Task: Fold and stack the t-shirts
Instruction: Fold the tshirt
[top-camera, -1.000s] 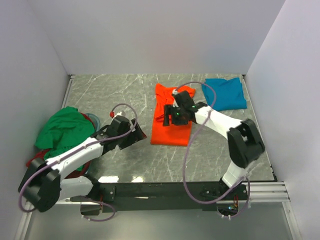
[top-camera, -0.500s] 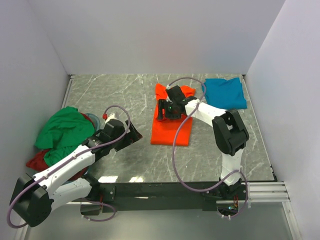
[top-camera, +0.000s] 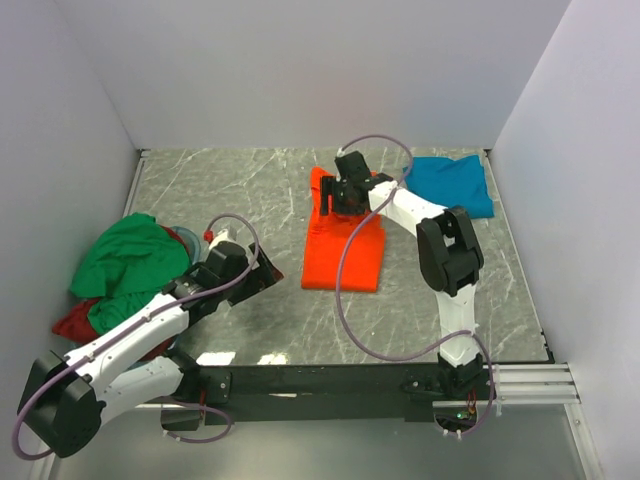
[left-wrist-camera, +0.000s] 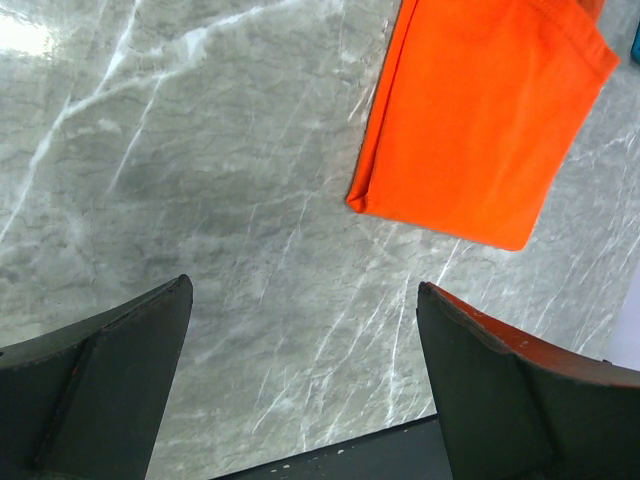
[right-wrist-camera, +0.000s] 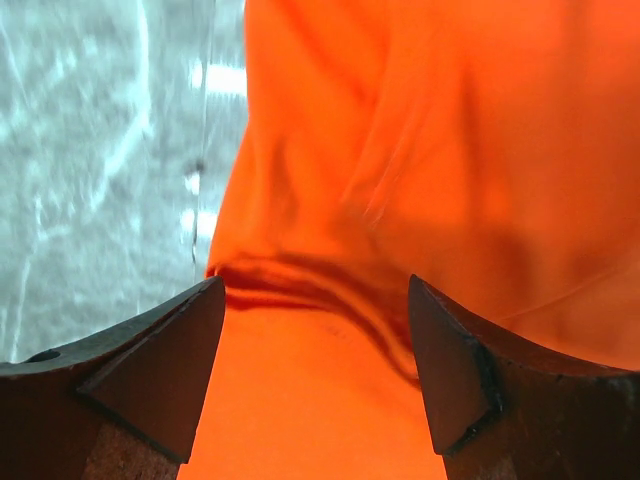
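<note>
The orange t-shirt (top-camera: 343, 248) lies partly folded as a long strip in the middle of the table; it also shows in the left wrist view (left-wrist-camera: 480, 110) and fills the right wrist view (right-wrist-camera: 400, 150). My right gripper (top-camera: 337, 200) is open and empty, low over its far end, jaws straddling a fold (right-wrist-camera: 320, 290). My left gripper (top-camera: 262, 272) is open and empty over bare table, left of the shirt's near end. The teal t-shirt (top-camera: 450, 185) lies folded at the far right. The green t-shirt (top-camera: 130, 260) is heaped on the dark red one (top-camera: 75, 322) at the left.
White walls close in the marble table (top-camera: 230, 190) on three sides. A black rail (top-camera: 320, 380) with the arm bases runs along the near edge. The right arm's cable (top-camera: 345, 290) loops over the orange shirt.
My right gripper has moved away from me along the orange shirt to its far end. My left arm has drawn back a little toward the near left.
</note>
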